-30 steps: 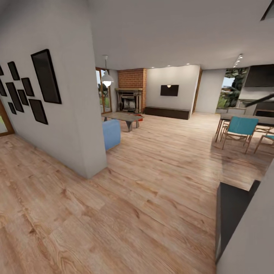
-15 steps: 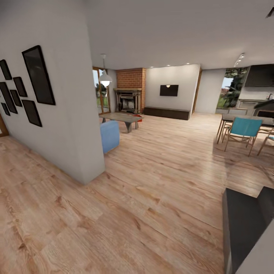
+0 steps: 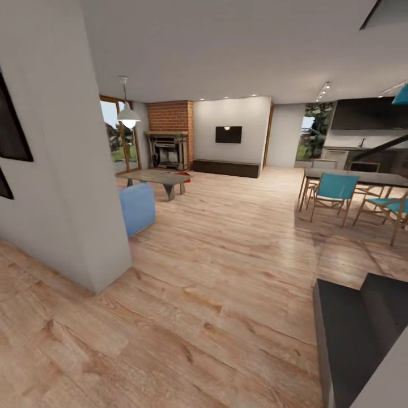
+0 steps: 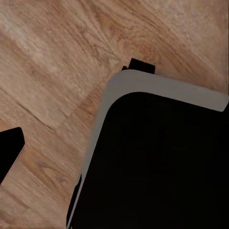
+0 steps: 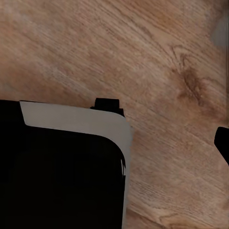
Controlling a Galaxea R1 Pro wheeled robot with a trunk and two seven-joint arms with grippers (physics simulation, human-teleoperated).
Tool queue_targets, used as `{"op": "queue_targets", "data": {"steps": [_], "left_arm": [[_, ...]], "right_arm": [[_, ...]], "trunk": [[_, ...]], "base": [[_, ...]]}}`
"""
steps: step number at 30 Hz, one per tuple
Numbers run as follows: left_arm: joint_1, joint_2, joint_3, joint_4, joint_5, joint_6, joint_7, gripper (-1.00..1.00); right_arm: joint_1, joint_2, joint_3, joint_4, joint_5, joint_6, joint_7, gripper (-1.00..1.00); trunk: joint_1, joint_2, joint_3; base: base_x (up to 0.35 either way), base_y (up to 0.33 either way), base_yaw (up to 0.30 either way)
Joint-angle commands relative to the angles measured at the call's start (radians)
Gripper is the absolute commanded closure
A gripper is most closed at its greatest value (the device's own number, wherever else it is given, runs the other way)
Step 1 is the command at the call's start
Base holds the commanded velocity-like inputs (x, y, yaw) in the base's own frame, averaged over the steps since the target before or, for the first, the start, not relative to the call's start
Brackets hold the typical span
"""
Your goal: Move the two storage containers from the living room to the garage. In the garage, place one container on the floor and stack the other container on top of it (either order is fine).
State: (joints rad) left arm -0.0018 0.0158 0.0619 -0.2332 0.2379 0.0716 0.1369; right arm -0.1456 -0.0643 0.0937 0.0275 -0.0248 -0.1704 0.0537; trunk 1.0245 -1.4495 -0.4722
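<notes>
Head view shifted against the earlier frames: the white partition wall (image 3: 68, 170) now fills less of the near side, most of its black picture frames (image 3: 11, 130) cut off at the edge, the dining area drawn further in; a move of the camera, not of the furnishings. Light wood-plank floor (image 3: 226, 272), glossy, running unbroken from the partition wall to the far end of the living room. Just past the wall's corner, a blue sofa end (image 3: 137, 207); beyond it a low coffee table (image 3: 156, 178), with a small red-orange patch (image 3: 182, 181) at its far end, too small to confirm as a storage container. Farther back from the wall, a brick fireplace (image 3: 170, 136), a white pendant lamp (image 3: 128, 116), wood-framed glass doors (image 3: 116, 136), a wall television (image 3: 228, 134) over a long dark bench (image 3: 226, 168). Well apart from the wall, across the room, a dark dining table (image 3: 362, 178) with teal chairs (image 3: 332, 190). Dark stepped unit (image 3: 351, 334) at the near lower corner. Left wrist view: plank flooring and the robot's dark, grey-rimmed base (image 4: 157, 157). Right wrist view: same base (image 5: 62, 162) over planks. Neither gripper's fingers clearly seen; open or closed cannot be told for either.
</notes>
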Motion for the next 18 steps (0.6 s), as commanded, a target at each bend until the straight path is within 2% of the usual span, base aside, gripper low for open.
{"op": "queue_targets", "data": {"steps": [1,12,18], "left_arm": [[0.0,0.0,0.006,-0.003,0.001,0.007,0.001,-1.0],[0.0,0.0,0.006,-0.003,0.002,0.008,0.001,-1.0],[0.0,0.001,0.006,-0.002,0.002,0.007,0.001,-1.0]], "right_arm": [[-0.002,0.0,0.008,0.003,-0.003,-0.005,0.002,-1.0],[-0.001,0.0,0.008,0.003,-0.003,-0.004,0.002,-1.0],[-0.002,0.0,0.009,0.003,-0.003,-0.004,0.003,-1.0]], "trunk": [[0.001,0.0,-0.001],[0.001,0.0,-0.001],[0.001,0.0,-0.001]], "base": [[0.324,0.0,-0.255],[0.324,0.0,-0.249],[0.324,0.0,-0.055]]}}
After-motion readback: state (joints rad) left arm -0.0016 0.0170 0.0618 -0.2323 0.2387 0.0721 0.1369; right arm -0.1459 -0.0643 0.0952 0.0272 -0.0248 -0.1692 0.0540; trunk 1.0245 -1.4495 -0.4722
